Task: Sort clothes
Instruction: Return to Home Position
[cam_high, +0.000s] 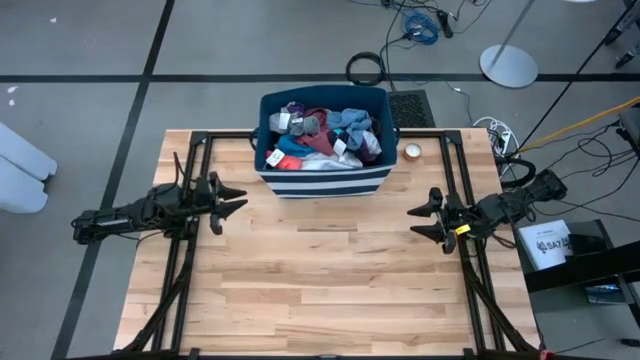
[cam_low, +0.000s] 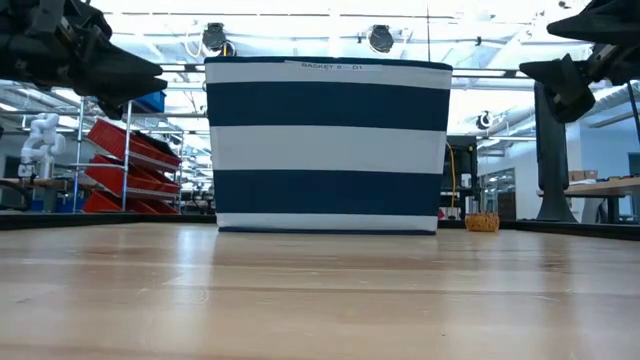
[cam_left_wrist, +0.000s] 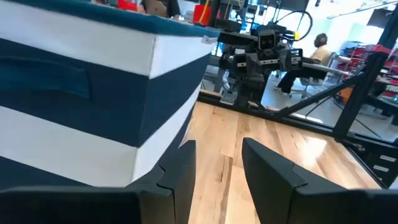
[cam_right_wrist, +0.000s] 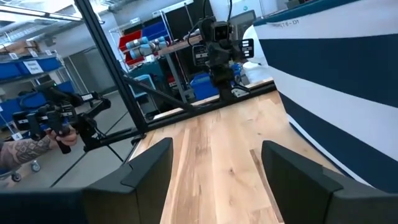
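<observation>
Leftmost, the left gripper (cam_high: 238, 198): partly open, pinching nothing, held up off the table (cam_high: 330, 290), tips aimed across at the other arm. Between its fingers (cam_left_wrist: 179, 177), only bare planks. Ahead of its tips and off to one side, toward the far edge, the bin (cam_high: 322, 183): close, not touching, navy with white stripes, upright.

Next, in that bin, the clothes (cam_high: 320, 135): a loose heap of blue, red-orange, maroon, white and grey pieces, up near the rim. Beyond both grippers, roughly midway between them, none on the table itself.

Just right of the bin, a small candle in a jar, flat on the planks, apart from the bin wall, past the right gripper's tips toward the far edge.

Rightmost, the right gripper (cam_high: 412, 222): likewise partly open, empty, raised off the wood, tips turned toward the left one, well apart from it. Bin ahead and to one side here too, near but clear. Far past these fingers, beyond the table edge, a person's forearm (cam_right_wrist: 25, 151), gripping something dark.
</observation>
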